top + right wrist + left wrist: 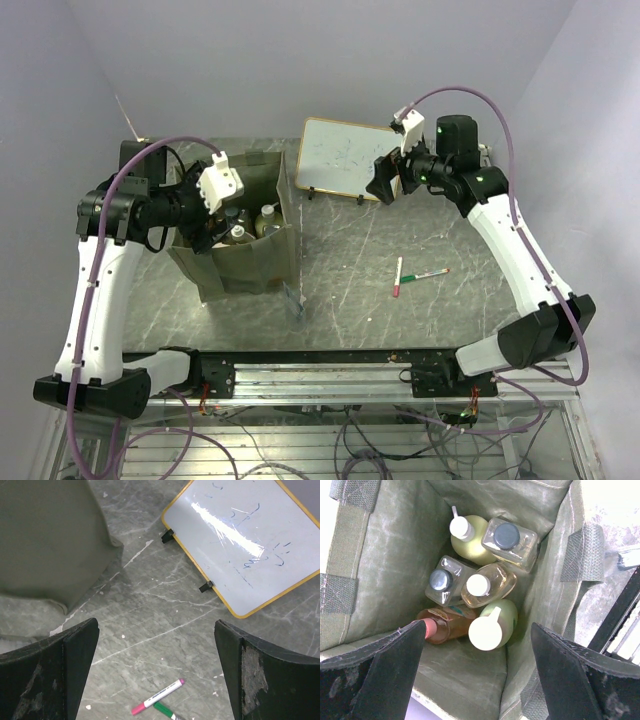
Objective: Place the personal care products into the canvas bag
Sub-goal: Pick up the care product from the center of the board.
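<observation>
Bottles crowd the floor of the boxy olive-green canvas bag (255, 262), which stands upright with its mouth open on the grey marbled table (350, 310). Over that mouth hangs the left gripper (476, 626), its two black fingers spread wide with nothing between them, pointing at a slant down into the bag.

Six products are packed together at the bottom. Against the bag's right wall stands a round yellow-green bottle (472, 545) with a white cap. Touching it in front is a square clear bottle (515, 542) with a dark cap. Further left, a second clear bottle (445, 580), also dark-capped, leans against a clear amber bottle (492, 585) with a white cap. Nearest the gripper, an orange bottle (447, 625) with a pink cap lies on its side, just beside a pale green bottle (495, 625) with a broad cream pump head.

Right of the bag and beyond it, a wood-framed whiteboard (345, 158) with faint blue scribbles stands propped on small black feet. The right gripper (156, 627) hovers above the table to the right of the bag, near the board's lower edge, its black fingers wide apart and empty. Further right of the bag, a white marker pen (157, 696) with a pink cap and a green marker pen (165, 712) lie on the stone. Their ends are close together, and both are well apart from the bag.
</observation>
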`<action>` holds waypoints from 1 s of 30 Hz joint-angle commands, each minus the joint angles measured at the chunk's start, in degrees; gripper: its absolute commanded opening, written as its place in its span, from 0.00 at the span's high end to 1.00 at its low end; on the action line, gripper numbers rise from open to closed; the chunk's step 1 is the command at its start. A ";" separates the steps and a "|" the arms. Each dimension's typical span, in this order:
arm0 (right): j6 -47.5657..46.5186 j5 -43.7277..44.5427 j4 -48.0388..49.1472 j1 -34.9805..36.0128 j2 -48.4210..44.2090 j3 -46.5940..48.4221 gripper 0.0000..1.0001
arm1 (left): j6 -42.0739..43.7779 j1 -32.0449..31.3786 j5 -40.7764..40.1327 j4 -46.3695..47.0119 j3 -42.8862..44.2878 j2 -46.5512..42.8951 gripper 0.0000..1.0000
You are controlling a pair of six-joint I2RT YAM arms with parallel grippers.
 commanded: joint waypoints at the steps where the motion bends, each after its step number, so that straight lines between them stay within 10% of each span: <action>1: 1.74 2.14 3.06 0.41 -2.11 -1.08 0.00 | -0.49 -0.45 2.45 1.52 1.35 -0.84 0.04; 30: 2.96 8.05 3.76 0.30 -1.27 -1.02 0.00 | 0.09 -19.14 0.56 -5.16 5.81 2.11 0.14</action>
